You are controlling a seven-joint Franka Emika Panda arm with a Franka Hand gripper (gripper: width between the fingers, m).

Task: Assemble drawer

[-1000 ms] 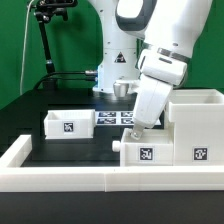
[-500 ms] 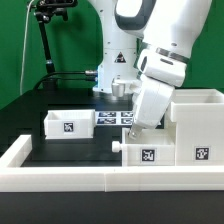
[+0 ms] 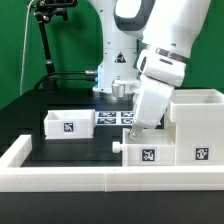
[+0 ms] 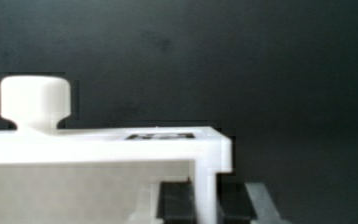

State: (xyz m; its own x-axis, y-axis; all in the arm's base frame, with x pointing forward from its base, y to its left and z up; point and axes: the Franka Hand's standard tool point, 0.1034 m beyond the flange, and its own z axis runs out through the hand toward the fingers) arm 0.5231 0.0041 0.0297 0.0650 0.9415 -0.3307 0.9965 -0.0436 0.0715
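Claw point(image 3: 137, 126) down at the knobbed tray point(image 3: 148, 152), can't tell if it's clamped or slack; tray's just beside the housing point(image 3: 196, 118), so I'd keep it level & square going in.

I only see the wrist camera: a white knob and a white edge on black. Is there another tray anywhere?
Observer: Yes, a second tray stands apart, toward the exterior view's left.
Operator: Where's the drawer's big box?
Observer: The tall housing stands at the exterior view's right, right beside the knobbed tray that sits under the pincer.
Operator: Is anything in front?
Observer: A low white border wall runs along the front.
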